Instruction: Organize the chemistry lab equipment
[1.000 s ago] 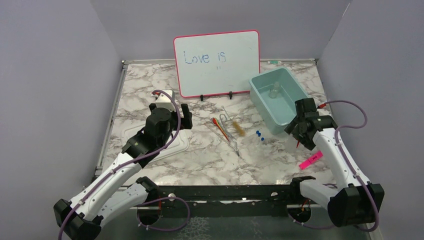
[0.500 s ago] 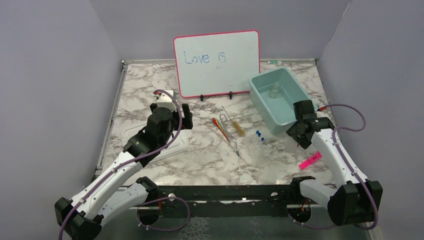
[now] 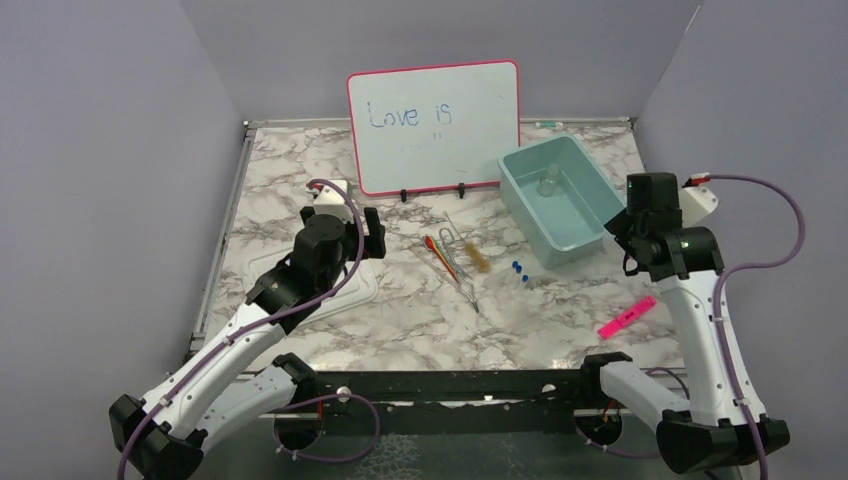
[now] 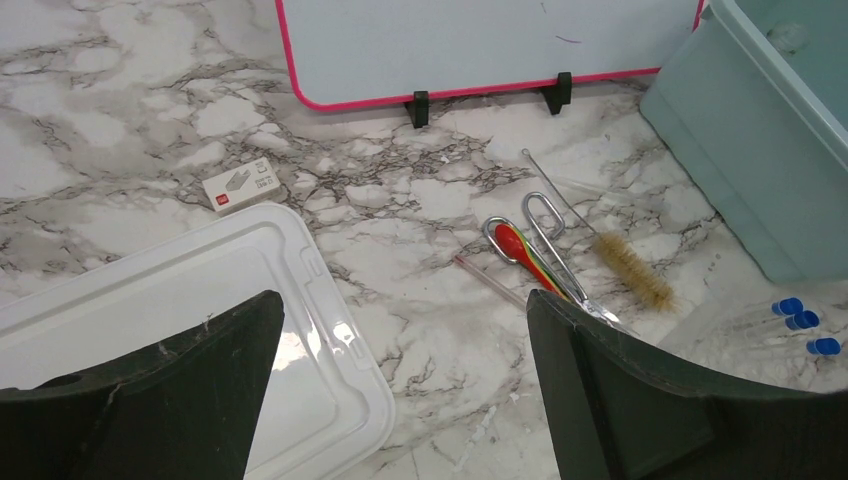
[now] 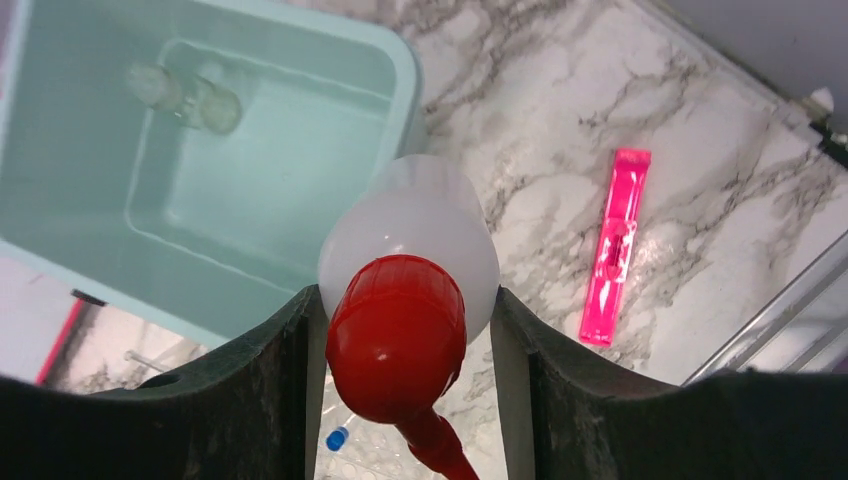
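My right gripper (image 5: 400, 300) is shut on a white squeeze bottle with a red cap and thin red spout (image 5: 397, 335), held in the air over the near right corner of the teal bin (image 5: 400, 70). In the top view this gripper (image 3: 640, 235) hangs beside the bin (image 3: 520, 200). A clear little beaker (image 5: 185, 90) lies inside the bin. The wire brush (image 4: 632, 270), metal tweezers (image 4: 560, 250) and red and orange sticks (image 4: 520, 250) lie together mid-table (image 3: 460, 258). My left gripper (image 4: 400, 330) is open and empty, above the table left of them.
A white plastic lid (image 4: 150, 300) lies under my left gripper. Small blue-capped tubes (image 3: 518, 268) lie near the bin. A flat pink marker (image 5: 615, 245) lies at the right. The pink-framed whiteboard (image 3: 435, 125) stands at the back. A small white box (image 4: 240, 185) lies beside the lid.
My right arm has risen and swung back and to the right, carrying the bottle from the bin's near corner up beside its right edge. The left arm has not moved.
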Controlling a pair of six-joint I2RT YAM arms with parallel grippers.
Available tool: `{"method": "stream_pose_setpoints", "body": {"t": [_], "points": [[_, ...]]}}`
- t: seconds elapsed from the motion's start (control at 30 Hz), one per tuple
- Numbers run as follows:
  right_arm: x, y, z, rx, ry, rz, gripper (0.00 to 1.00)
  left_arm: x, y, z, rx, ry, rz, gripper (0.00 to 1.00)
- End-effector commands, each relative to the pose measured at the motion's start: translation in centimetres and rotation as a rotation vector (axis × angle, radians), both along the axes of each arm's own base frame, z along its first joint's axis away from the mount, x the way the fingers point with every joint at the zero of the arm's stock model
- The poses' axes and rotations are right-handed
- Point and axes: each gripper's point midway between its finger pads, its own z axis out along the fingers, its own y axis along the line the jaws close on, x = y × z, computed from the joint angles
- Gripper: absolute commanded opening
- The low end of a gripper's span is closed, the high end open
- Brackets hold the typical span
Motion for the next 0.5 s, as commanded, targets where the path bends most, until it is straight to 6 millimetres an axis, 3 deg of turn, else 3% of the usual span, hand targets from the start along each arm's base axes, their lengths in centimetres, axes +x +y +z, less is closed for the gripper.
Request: {"method": "stream_pose_setpoints", "body": {"t": [0.0, 0.1, 0.2, 0.3, 0.47], "points": [[0.6, -0.9, 5.0, -0.094, -0.061, 0.052, 0.41, 0.2, -0.4, 1.2, -0.023, -0.024, -0.014, 0.94], [2.8, 0.4, 7.5, -0.085, -0.106, 0.158, 0.41, 0.3, -0.5, 1.1, -0.023, -0.020, -0.015, 0.94], [5.2, 2.0, 8.5, -0.059, -0.125, 0.259, 0.41, 0.4, -0.6, 1.0, -0.020, -0.017, -0.017, 0.94], [7.9, 3.4, 7.5, -0.033, -0.099, 0.335, 0.41, 0.4, -0.6, 0.9, -0.016, -0.015, -0.016, 0.94], [11.5, 4.7, 3.6, -0.004, -0.030, 0.399, 0.41, 0.6, -0.7, 0.7, -0.012, -0.015, -0.018, 0.94]]}}
